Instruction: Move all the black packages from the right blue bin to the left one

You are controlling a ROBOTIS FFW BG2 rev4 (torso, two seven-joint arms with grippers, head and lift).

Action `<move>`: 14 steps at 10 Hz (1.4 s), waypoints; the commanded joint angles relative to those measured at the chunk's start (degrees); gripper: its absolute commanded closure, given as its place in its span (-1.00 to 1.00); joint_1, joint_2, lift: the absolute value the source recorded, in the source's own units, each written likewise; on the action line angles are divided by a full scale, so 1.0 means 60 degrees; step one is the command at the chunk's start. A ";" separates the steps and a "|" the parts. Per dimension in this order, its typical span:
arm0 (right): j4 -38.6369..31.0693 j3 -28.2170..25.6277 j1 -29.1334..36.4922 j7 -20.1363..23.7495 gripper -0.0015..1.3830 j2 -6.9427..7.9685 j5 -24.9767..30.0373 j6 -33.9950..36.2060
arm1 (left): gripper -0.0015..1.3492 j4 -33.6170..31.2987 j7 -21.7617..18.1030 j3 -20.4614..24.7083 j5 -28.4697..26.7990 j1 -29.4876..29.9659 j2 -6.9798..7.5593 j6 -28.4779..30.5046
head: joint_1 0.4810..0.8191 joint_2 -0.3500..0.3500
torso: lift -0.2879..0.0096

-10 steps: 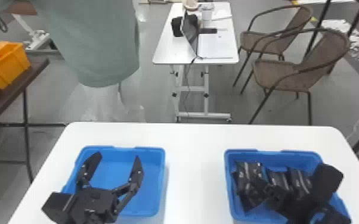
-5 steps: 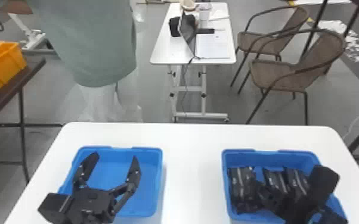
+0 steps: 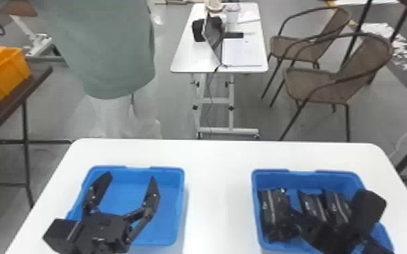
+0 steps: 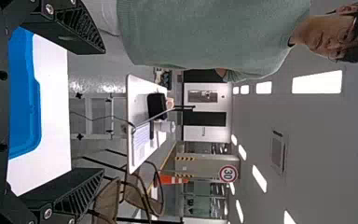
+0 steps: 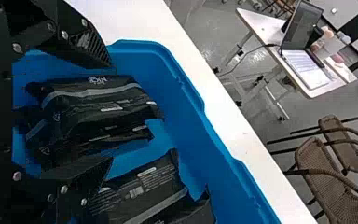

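In the head view my left gripper [image 3: 130, 176] is held open over the left blue bin [image 3: 161, 238], whose visible floor is bare. The left wrist view also has this gripper [image 4: 103, 112] with its fingers wide apart. My right gripper [image 3: 328, 231] is low inside the right blue bin [image 3: 309, 175]. There, a black package [image 3: 269, 210] lies by the left wall, and two others [image 3: 314, 205] [image 3: 338, 204] are side by side, partly hidden by the arm. In the right wrist view the right gripper [image 5: 108, 112] stands open, stacked black packages [image 5: 107, 100] between its spread fingers.
Both bins stand on a white table [image 3: 216, 189], with a strip of tabletop between them. Beyond the table are a small desk [image 3: 192, 57] with a laptop, brown chairs [image 3: 314, 84] and, at left, an orange bin [image 3: 6, 72] on a dark table.
The leftmost black package, slanted a second ago, now lies straighter along the left wall of the right bin. The right gripper has shifted slightly there. My left gripper keeps its place over the left bin.
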 commanded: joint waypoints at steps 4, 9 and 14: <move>0.0285 0.0148 -0.0192 -0.0016 -0.70 0.0060 -0.0092 -0.0298 | -0.82 0.0029 0.0000 0.0011 0.0000 -0.0008 -0.0014 -0.0033 | 0.27 0.25 | 0.66; 0.0915 0.0412 -0.0324 -0.0016 -0.37 0.0060 -0.0531 -0.0474 | -0.82 0.0043 -0.0029 -0.0003 0.0000 -0.0023 -0.0014 -0.0076 | 0.27 0.31 | 0.66; 0.0710 0.0441 -0.0309 0.0057 0.63 -0.0087 -0.0824 -0.0459 | -0.82 0.0102 -0.0059 -0.0003 0.0059 -0.0023 -0.0014 -0.0164 | 0.27 0.34 | 0.66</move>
